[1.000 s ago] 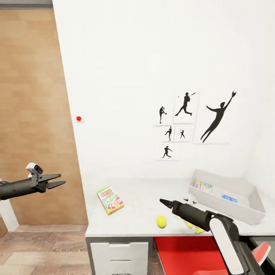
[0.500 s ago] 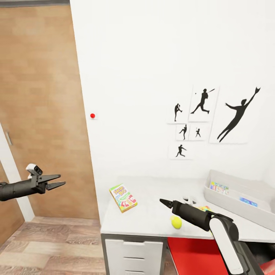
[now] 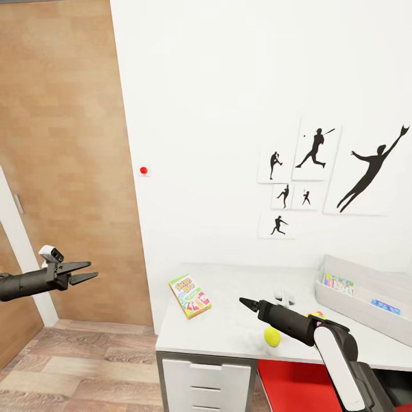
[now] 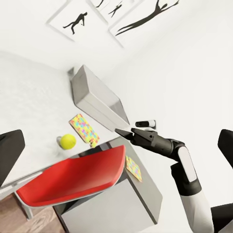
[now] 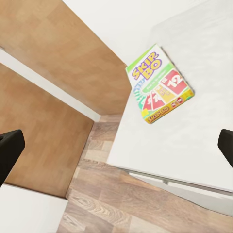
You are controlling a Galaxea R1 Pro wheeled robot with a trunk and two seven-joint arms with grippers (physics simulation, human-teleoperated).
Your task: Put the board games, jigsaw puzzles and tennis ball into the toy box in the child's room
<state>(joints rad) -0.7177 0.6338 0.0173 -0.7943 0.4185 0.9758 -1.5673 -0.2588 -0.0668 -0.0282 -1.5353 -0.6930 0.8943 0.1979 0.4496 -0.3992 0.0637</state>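
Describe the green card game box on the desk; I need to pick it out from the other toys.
The card game box is a flat rectangle with green edges and a pastel cover reading "SKIP-BO", with red and yellow panels and a yellow end edge. It looks like printed cardboard. It lies closed, cover up, turned at an angle near the left end of the pale desk, close to the wall. Nothing touches it but the desktop.

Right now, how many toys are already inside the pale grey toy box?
2: a multicoloured flat box at its left end, a small blue flat box further right; the near wall may hide more.
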